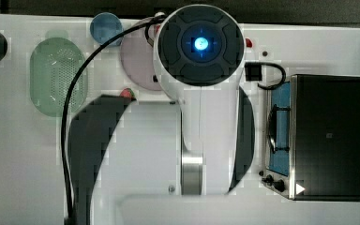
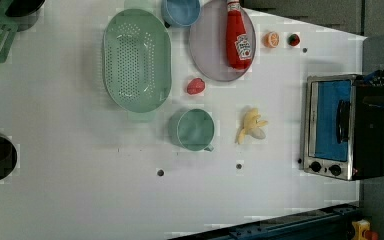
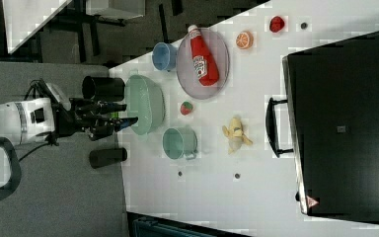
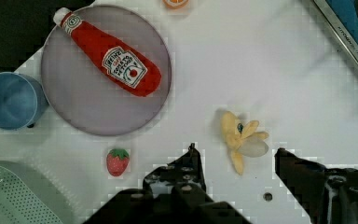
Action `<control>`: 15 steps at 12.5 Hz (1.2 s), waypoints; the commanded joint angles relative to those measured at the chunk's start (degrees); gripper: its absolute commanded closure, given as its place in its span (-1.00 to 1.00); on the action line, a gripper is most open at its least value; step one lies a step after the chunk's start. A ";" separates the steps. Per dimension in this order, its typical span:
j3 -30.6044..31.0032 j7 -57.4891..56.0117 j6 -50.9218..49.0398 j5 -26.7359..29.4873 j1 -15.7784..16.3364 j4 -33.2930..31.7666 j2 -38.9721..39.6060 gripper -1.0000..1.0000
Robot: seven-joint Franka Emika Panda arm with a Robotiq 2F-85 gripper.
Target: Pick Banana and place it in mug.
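1. Lying on the white table (image 2: 80, 190), the banana (image 2: 251, 126) sits just to the left view's right of the teal mug (image 2: 194, 130), apart from it.
2. Gripper (image 4: 235, 161) hangs above the table with its fingers spread apart, holding nothing.
3. Ketchup bottle (image 2: 238, 37) rests on the grey plate (image 2: 207, 45); a strawberry (image 2: 195, 86) lies between plate and mug.
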 commanded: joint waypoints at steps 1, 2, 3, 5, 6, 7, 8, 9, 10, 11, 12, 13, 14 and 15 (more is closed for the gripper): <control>-1.73 2.15 -6.61 0.26 -2.01 -10.38 -16.66 -0.59; -1.76 2.11 -6.49 0.26 -2.01 -10.92 -16.63 -0.79; -1.69 1.88 -6.04 0.25 -2.00 -11.93 -16.42 -0.98; -1.57 -1.21 -3.73 0.26 -1.96 -15.71 -15.36 -1.00; -1.57 -4.33 -1.24 0.26 -1.95 -17.97 -14.52 -1.00; -1.59 -8.19 2.21 0.26 -1.95 -20.34 -13.46 -1.00; -1.60 -12.71 6.28 0.26 -1.95 -22.81 -12.13 -1.00; -1.59 -16.96 9.95 0.26 -1.94 -24.85 -10.80 -1.00; -1.54 -21.98 13.91 0.26 -1.93 -26.98 -9.27 -1.00; -1.53 -27.51 17.41 0.25 -1.93 -28.91 -7.66 -1.00; -1.56 -33.82 20.67 0.25 -1.93 -30.88 -5.92 -1.00; -1.59 -39.95 23.70 0.25 -1.94 -32.66 -4.08 -1.00; -1.59 -45.73 26.75 0.25 -1.94 -34.17 -2.08 -1.00; -1.58 -53.26 30.67 0.25 -1.94 -35.65 0.98 -1.00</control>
